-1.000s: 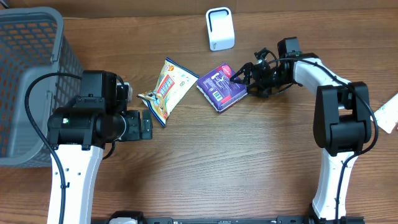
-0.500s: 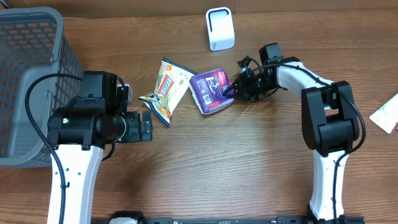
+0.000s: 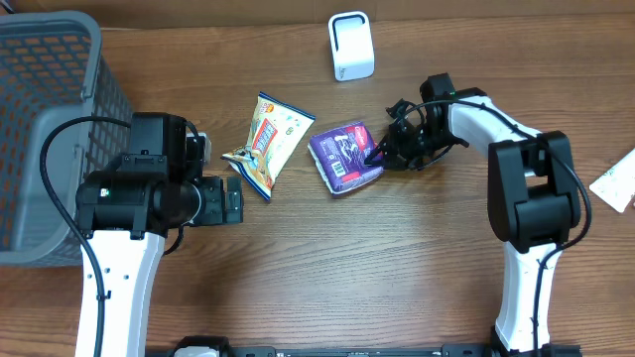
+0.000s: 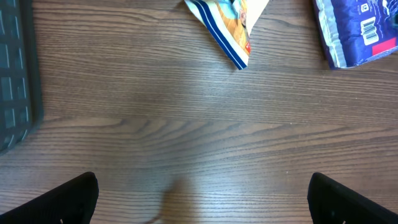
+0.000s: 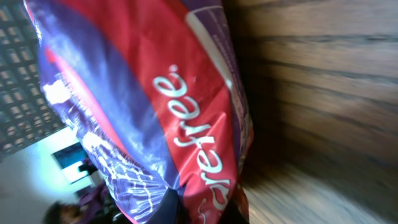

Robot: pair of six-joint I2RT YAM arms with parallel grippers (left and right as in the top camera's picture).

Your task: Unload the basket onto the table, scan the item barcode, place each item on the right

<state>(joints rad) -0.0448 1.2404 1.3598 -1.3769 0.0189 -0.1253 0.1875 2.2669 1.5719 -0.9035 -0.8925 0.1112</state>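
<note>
At the middle of the counter (image 3: 327,268), the right end effector (image 3: 381,156) is now pressed together on the right edge of the purple pack (image 3: 342,159). A second ago its jaws were spread at that same edge. In closing it nudged the pack toward the snack bag (image 3: 270,139) and turned it a little, and the pack has since come back slightly toward the arm. The pack lies just right of the snack bag without touching it, and well apart from the white scanner (image 3: 351,46) at the far edge. I judge the pack still to be grasped, so the grasp, lift and carry to the scanner are what remain.

The pack is a soft, crinkly film pouch, purple with a red band and white script lettering. The right wrist view shows it filling the frame, right up against the camera. The left wrist view shows a white barcode patch on its upper face beside a red label, so the code faces up for now. A pouch held by one edge will likely sag and swing, and the code may need turning toward the scanner's window.

The left end effector (image 3: 232,200) hovers spread wide and empty over bare wood near the basket (image 3: 60,40).
</note>
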